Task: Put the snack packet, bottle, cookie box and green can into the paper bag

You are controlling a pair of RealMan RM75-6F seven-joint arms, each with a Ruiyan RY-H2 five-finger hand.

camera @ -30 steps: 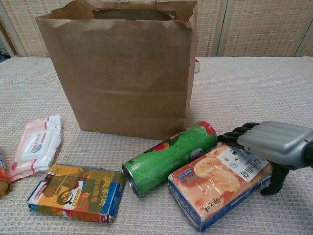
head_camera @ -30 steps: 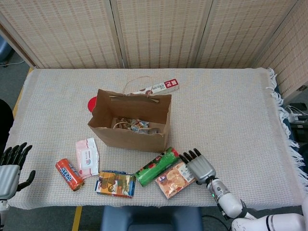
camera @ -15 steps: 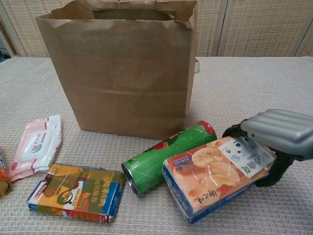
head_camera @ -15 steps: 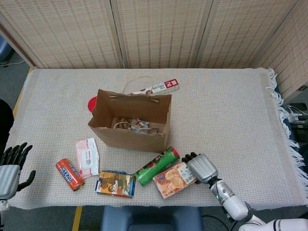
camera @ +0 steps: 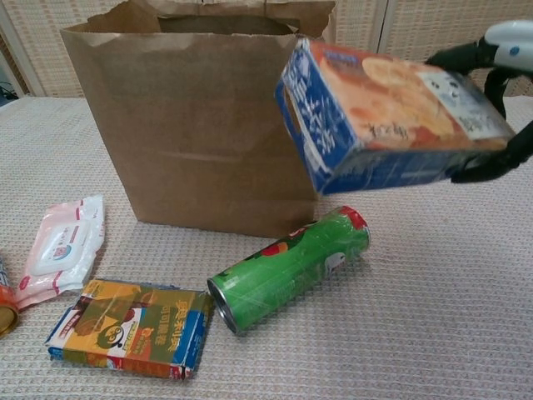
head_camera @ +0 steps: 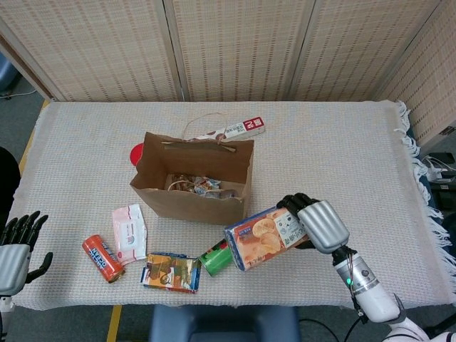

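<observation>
1. The right hand holds the cookie box up in the air, above the table. Its fingers wrap around one end of the box.
2. The box hangs near the front edge of the table, just right of the paper bag. One end tips down a little.
3. The paper bag stands up, open at the top, near the middle of the table. Some small packets lie inside it.
4. The green can lies on its side in front of the bag, under the lifted box. In the head view the box hides most of it.
5. A flat packet with yellow and blue on it lies by the front edge, left of the can.
6. A pink and white pack of wipes lies further left.
7. An orange can lies on its side next to the wipes, towards the front left corner.
8. A red and white box lies behind the bag, and a red round thing peeks out at the bag's left side.
9. The left hand is off the front left corner of the table. Its fingers are spread and it holds nothing.
</observation>
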